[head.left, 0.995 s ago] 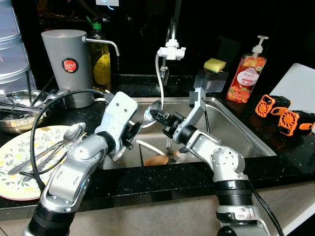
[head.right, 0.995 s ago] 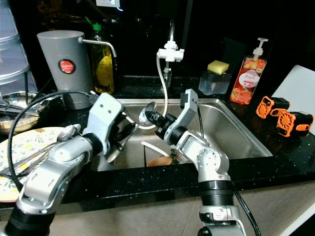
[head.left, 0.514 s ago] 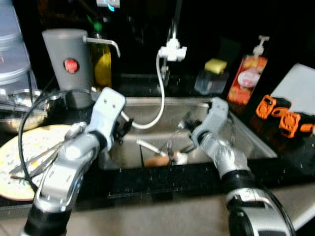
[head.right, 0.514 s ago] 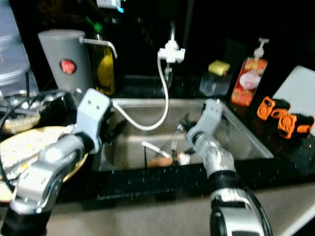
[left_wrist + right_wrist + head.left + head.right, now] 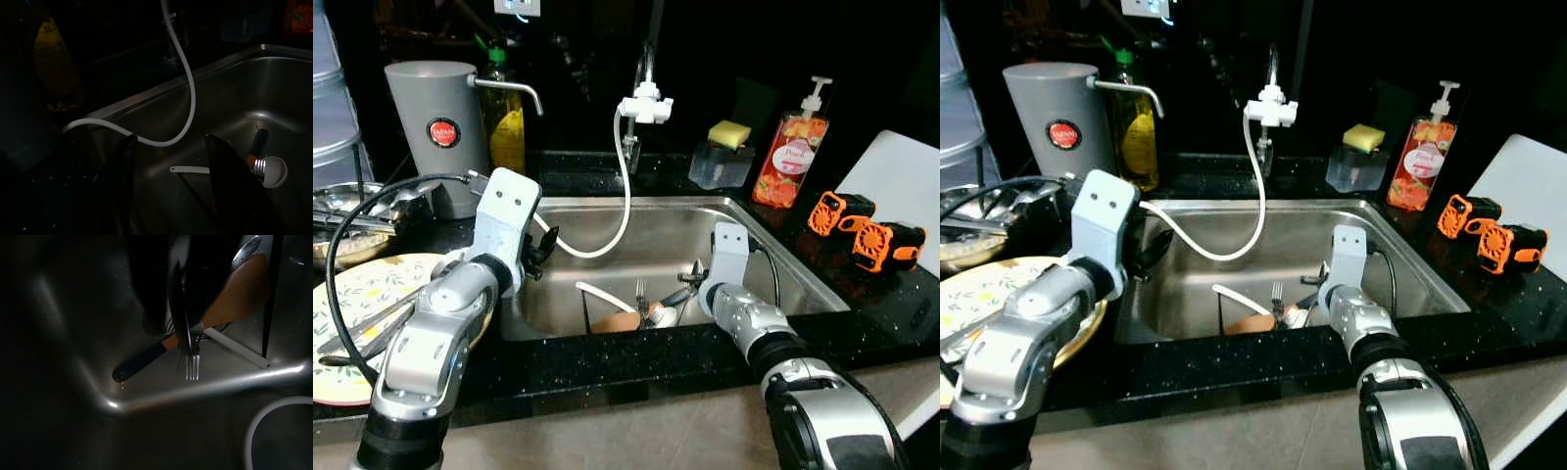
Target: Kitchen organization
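Since a second ago the right arm has dropped from mid-air over the basin, where it held a ladle, down into the sink (image 5: 783, 257); the left arm has drawn back toward the left rim. The right pincer (image 5: 183, 340) now sits low in the near part of the basin, its black fingers (image 5: 195, 293) near a fork (image 5: 191, 357) whose tines point away from the wrist. Under the fork lie a wooden spatula (image 5: 234, 293) with a dark handle and a white utensil (image 5: 604, 295). The left pincer (image 5: 171, 147) hovers at the sink's left edge with its fingers apart, nothing between them, above a white hose (image 5: 623, 191) that hangs from the faucet (image 5: 644, 103). On the bench at the left, a patterned plate (image 5: 362, 294) carries spoons.
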You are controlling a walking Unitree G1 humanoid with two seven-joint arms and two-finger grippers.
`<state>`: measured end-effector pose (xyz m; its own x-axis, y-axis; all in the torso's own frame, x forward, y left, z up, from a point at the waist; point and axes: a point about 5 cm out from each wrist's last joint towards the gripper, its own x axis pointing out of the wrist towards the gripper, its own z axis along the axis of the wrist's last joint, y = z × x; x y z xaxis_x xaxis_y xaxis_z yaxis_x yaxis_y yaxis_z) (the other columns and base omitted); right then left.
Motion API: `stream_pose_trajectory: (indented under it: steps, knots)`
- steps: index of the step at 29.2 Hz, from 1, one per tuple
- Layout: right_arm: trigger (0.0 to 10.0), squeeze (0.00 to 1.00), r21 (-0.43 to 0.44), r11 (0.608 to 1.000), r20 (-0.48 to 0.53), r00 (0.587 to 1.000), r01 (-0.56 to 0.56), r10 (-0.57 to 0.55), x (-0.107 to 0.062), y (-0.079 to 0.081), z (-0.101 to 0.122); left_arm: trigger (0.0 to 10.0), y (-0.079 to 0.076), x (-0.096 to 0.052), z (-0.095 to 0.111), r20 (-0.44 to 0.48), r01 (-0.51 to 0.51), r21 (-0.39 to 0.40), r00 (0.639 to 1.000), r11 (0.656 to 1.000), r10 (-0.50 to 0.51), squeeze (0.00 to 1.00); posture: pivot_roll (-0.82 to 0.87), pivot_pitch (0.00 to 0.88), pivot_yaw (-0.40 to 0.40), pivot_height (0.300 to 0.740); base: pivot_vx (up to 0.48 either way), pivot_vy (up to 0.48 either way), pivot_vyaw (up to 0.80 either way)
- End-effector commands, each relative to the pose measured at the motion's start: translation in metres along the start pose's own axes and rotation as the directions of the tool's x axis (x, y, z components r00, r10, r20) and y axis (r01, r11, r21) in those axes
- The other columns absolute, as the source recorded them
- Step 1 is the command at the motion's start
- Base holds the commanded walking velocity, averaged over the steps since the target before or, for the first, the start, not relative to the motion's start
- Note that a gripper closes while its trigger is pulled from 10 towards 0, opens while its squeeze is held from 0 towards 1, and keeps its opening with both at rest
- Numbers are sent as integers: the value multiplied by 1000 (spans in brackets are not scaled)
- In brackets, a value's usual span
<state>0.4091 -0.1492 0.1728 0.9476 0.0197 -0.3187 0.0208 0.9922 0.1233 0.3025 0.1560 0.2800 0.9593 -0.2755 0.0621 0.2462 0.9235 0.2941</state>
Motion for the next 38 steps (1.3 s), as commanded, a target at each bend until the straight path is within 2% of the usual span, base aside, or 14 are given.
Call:
stream_pose_trajectory:
  steps: [1, 7, 8, 10, 11, 13, 14, 16, 20, 24, 26, 31, 38]
  knots:
    - [10000, 1000, 4, 1000, -46, 999, 16, -15, 1, -3, -14, 10000, -3, 1, 0, -2, 9, -28, 1000, 1000, -10, 0, 181, 61, -94, 740, 0, 0, 0]
    - [10000, 1000, 43, 999, -24, 1000, 18, -17, 1, -5, -10, 10000, -2, 0, 0, -6, 3, -30, 1000, 1000, -3, 0, 182, 64, -94, 740, 0, 0, 0]
    - [10000, 110, 72, 997, 26, 1000, -15, 13, 1, -4, 0, 10000, 0, -1, 0, -11, -7, -33, 1000, 999, 6, 0, 181, 67, -92, 740, 0, 0, 0]
    - [10000, 110, 72, 997, 26, 1000, -15, 13, 1, -4, 0, 10000, 0, -1, 0, -11, -7, -33, 1000, 999, 6, 0, 181, 67, -92, 740, 0, 0, 0]
    - [10000, 0, 96, 994, 70, 997, -46, 40, 0, -4, 9, 10000, 2, -3, -1, -18, -19, -34, 1000, 999, 18, 0, 180, 68, -89, 740, 0, 0, 0]
    - [10000, 0, 140, 981, 178, 978, -134, 108, -3, -2, 29, 10000, 9, -9, -6, -54, -52, -31, 997, 998, 50, 0, 180, 75, -78, 740, 0, 0, 0]
    - [10000, 0, 140, 981, 178, 978, -134, 108, -3, -2, 29, 10000, 9, -9, -6, -54, -52, -31, 997, 998, 50, 0, 180, 75, -78, 740, 0, 0, 0]
    - [10000, 0, 166, 955, 283, 939, -248, 195, -11, 0, 49, 10000, 17, -20, -11, -110, -78, -17, 991, 997, 76, 0, 177, 79, -75, 740, 0, 0, 0]
    - [10000, 0, 163, 920, 379, 883, -356, 275, -25, 2, 64, 10000, 24, -42, -13, -169, -102, -23, 981, 995, 96, 0, 185, 94, -71, 740, 0, 0, 0]
    - [10000, 0, 176, 905, 418, 861, -388, 288, -32, 0, 69, 10000, 25, -51, -16, -203, -115, -45, 974, 992, 104, 0, 192, 95, -71, 740, 0, 0, 0]
    - [10000, 0, 186, 893, 451, 843, -409, 292, -36, -2, 74, 10000, 25, -60, -23, -251, -135, -86, 962, 987, 110, 0, 214, 98, -71, 740, 0, 0, 0]
    - [10000, 0, 191, 891, 464, 838, -413, 289, -36, -3, 76, 10000, 24, -67, -27, -280, -143, -94, 954, 985, 112, 0, 220, 98, -71, 740, 0, 0, 0]
    - [10000, 0, 182, 880, 452, 832, -439, 322, -38, 2, 75, 10000, 20, -92, -34, -361, -215, -136, 920, 967, 154, 0, 261, 105, -87, 740, 0, 0, 0]
